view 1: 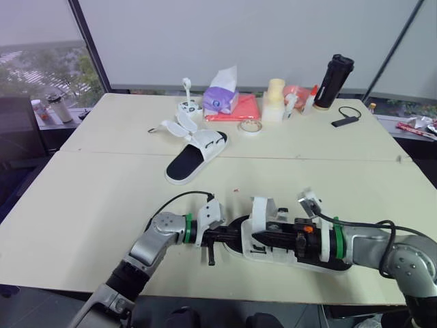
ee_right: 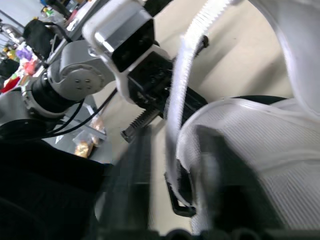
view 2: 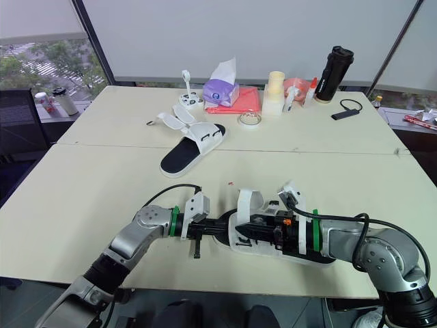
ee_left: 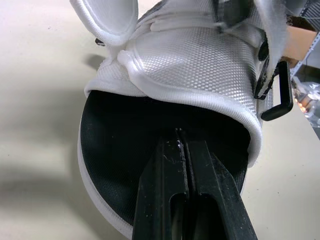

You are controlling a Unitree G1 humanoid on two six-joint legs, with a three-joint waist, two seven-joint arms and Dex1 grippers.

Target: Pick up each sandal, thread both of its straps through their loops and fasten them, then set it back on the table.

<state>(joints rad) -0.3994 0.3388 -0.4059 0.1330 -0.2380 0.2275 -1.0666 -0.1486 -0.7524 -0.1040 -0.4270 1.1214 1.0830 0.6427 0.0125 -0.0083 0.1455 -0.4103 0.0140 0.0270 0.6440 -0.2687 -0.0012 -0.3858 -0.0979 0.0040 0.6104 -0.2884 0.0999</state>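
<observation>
A white sandal with a black insole (view 1: 273,254) lies near the table's front edge, between my two grippers. Its straps (view 1: 259,208) stand up loose. My left gripper (view 1: 229,236) is shut and reaches into the sandal's end, its fingers (ee_left: 200,165) lying together on the black insole just short of the white mesh upper (ee_left: 195,65). My right gripper (view 1: 258,239) comes in from the other side, open, with a loose strap (ee_right: 181,85) and the upper's edge between its fingers. A second sandal (view 1: 194,152) lies further back, left of centre, with its straps unfastened.
Along the far side of the table stand a tissue box (view 1: 222,96), a red cloth (view 1: 235,109), a tape roll (view 1: 250,127), a cream cup stack (view 1: 274,99) and a black bottle (view 1: 334,82). The table's front edge (view 1: 225,295) runs just below the near sandal.
</observation>
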